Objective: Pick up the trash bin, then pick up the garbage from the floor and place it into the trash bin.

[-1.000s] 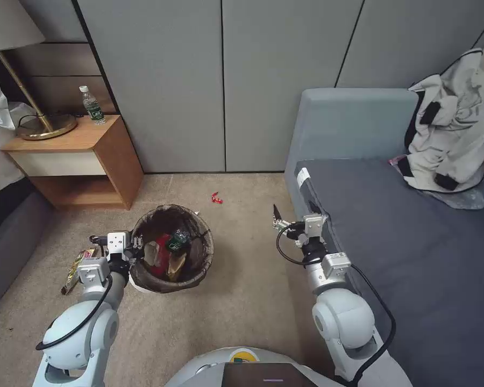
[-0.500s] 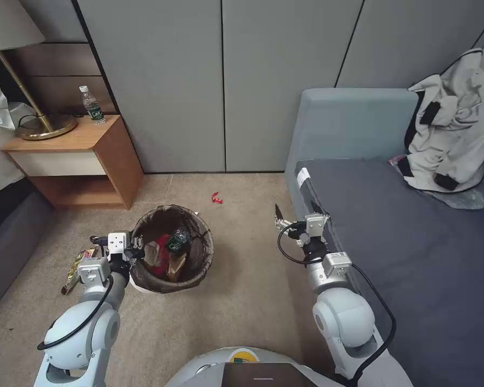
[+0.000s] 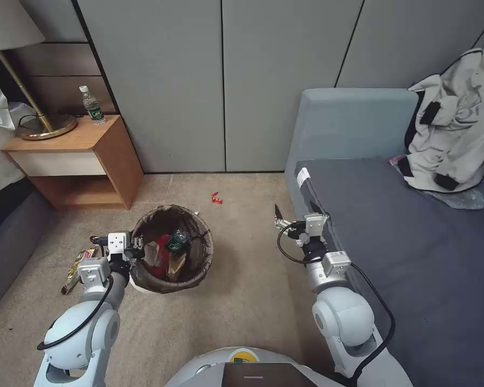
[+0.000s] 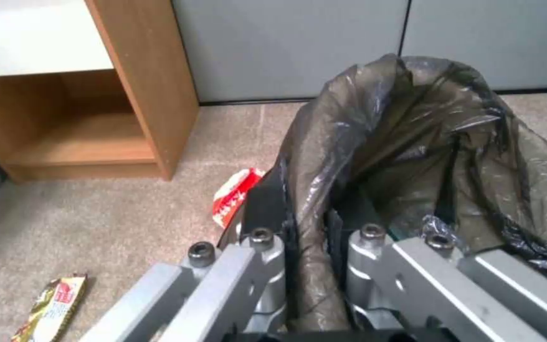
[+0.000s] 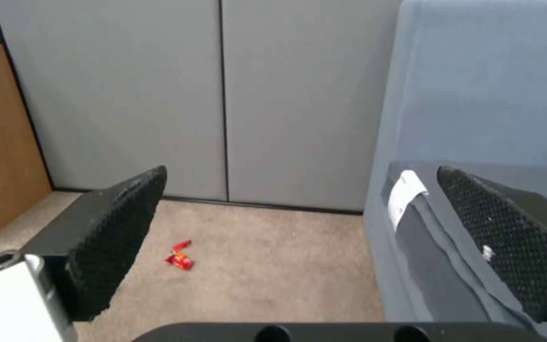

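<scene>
Left hand (image 4: 308, 247) clamped on trash bin (image 3: 199, 269) rim; right hand (image 5: 299, 247) spread empty above floor beside sofa (image 3: 392, 226).

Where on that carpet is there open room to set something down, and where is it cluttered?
Bare carpet lies between the trash bin and the sofa, broken only by a small red wrapper near the wall. It is crowded left of the bin: the left tool clamps its rim, with a yellow snack wrapper beside it.
</scene>
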Controlling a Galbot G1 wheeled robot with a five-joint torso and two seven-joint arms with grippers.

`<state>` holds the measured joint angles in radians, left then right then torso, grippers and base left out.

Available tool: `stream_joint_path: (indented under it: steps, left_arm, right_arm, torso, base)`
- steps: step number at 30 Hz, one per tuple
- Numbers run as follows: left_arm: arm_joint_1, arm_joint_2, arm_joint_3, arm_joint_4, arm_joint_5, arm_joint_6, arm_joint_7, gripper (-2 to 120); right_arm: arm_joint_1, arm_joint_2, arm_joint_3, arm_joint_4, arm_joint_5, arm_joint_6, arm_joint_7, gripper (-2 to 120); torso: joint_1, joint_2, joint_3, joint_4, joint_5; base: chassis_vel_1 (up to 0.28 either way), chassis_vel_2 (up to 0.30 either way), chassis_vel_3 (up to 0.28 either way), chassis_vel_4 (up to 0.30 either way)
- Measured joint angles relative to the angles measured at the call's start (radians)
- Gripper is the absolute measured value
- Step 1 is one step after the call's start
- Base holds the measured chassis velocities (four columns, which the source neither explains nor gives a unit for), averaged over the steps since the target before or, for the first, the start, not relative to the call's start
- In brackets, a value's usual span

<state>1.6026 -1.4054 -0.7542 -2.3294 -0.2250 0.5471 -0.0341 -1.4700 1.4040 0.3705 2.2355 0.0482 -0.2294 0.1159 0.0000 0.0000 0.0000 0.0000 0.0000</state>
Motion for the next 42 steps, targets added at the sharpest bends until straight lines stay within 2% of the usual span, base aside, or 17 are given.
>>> stream_joint_path:
  steps: [19,42]
  left_arm:
    - [0.005,-0.003,-0.005,-0.011,-0.002,-0.001,0.002,7]
    - [0.009,-0.007,-0.006,-0.012,-0.002,-0.004,0.002,7]
  right_arm:
    - [-0.004,-0.001,0.000,0.003,0.001,-0.010,-0.012,100]
    - [-0.002,-0.002,-0.003,0.001,0.001,-0.007,-0.010,100]
  torso:
    - [0.000,0.000,0.000,0.0001,0.0000]
    - [0.000,0.000,0.000,0.0001,0.0000]
  base:
    - [0.000,0.000,0.000,0.000]
    - [-0.054,0.055,0.055,-0.059]
